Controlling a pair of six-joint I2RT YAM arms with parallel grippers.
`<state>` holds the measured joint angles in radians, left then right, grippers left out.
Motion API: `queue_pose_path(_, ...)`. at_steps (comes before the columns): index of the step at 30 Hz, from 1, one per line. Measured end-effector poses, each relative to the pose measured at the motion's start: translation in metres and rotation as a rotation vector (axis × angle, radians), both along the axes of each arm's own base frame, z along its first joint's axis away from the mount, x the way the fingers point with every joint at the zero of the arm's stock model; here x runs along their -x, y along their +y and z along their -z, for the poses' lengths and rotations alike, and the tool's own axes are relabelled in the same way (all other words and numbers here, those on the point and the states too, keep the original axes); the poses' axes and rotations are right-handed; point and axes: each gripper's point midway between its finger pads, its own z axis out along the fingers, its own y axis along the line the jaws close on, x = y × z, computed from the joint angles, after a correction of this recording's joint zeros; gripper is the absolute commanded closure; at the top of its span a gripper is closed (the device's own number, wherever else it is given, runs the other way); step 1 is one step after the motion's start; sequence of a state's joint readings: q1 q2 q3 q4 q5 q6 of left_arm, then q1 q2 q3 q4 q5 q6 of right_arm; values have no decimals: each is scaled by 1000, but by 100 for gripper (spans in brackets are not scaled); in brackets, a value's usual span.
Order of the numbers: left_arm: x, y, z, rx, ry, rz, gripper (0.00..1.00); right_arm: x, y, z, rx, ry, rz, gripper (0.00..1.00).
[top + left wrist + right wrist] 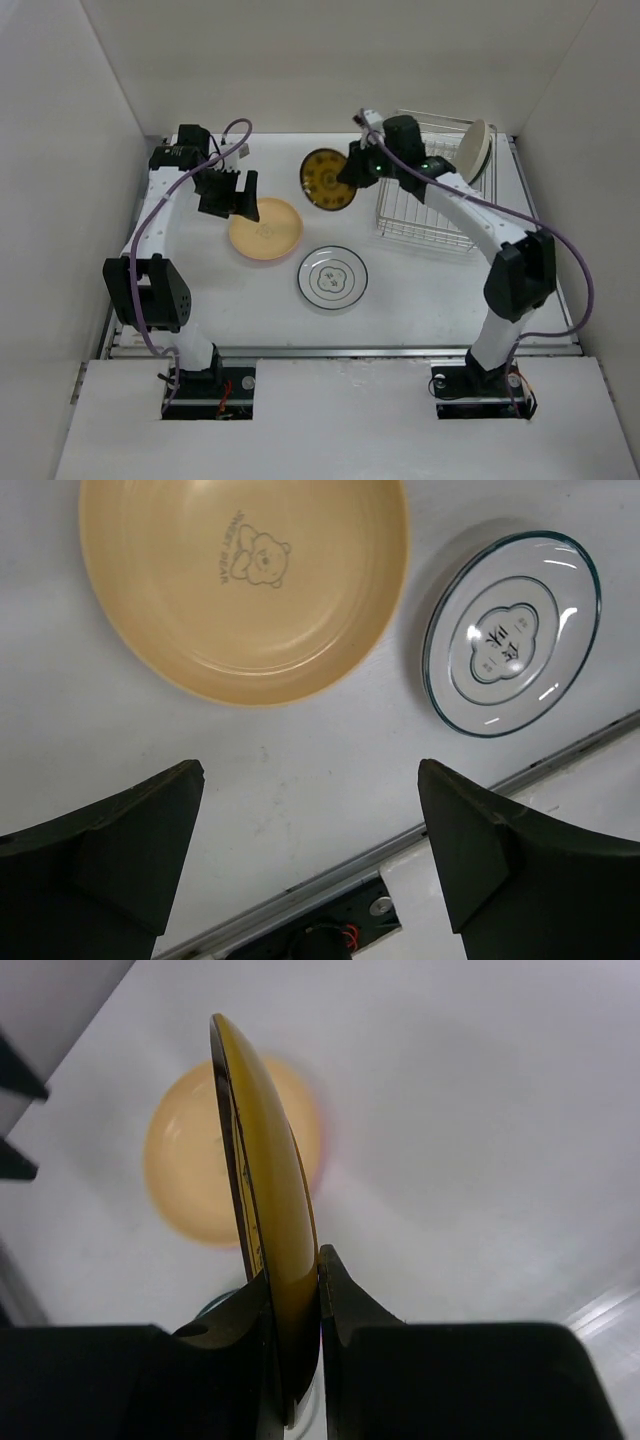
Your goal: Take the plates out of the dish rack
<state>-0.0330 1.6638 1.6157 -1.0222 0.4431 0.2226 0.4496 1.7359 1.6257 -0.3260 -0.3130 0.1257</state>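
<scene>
My right gripper (350,170) is shut on the rim of a small mustard plate (326,179), holding it tilted above the table, left of the dish rack (425,215). The right wrist view shows the mustard plate (268,1200) pinched between both fingers of that gripper (293,1278). A cream plate (475,150) stands upright in the rack's far right corner. A tan-yellow plate (266,229) and a white plate with a thin dark rim (332,277) lie flat on the table. My left gripper (236,195) hangs open and empty at the tan-yellow plate's far left edge.
In the left wrist view the tan-yellow plate (240,580) with a bear print and the white plate (512,632) lie beyond the open left gripper (310,775). The table's metal front rail (400,845) runs below it. White walls enclose the table on three sides.
</scene>
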Motion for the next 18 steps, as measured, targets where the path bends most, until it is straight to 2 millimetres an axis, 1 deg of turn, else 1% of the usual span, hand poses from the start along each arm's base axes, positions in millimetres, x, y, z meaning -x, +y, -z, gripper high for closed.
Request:
queue_pose_path(2,3,-6,-5,16,-17,28,11,21,37,29,-21,82,-154,100)
queue_pose_path(3,5,-8,-7,19,-25,40,11,31,52,40,-29,116,-214,100)
queue_pose_path(5,7,-13,-10,19,-37,61,11,53,79,58,-53,172,-330,100)
queue_pose_path(6,8,-15,-10,19,-38,71,11,64,91,63,-66,193,-387,100)
queue_pose_path(7,8,-17,-9,17,-38,79,11,73,100,62,-90,203,-440,100)
queue_pose_path(8,8,-19,-9,16,-39,85,11,83,110,66,-104,220,-483,100)
queue_pose_path(10,8,-24,-5,15,-32,99,18,94,120,64,-138,236,-544,100)
queue_pose_path(12,7,-28,1,16,-12,107,28,97,124,58,-170,236,-576,100)
queue_pose_path(13,7,-31,4,24,4,111,41,97,125,57,-175,231,-577,100)
queue_pose_path(17,5,-46,7,85,42,136,64,90,123,62,-191,245,-564,100)
queue_pose_path(18,5,-48,8,100,51,142,78,88,123,63,-198,249,-562,100)
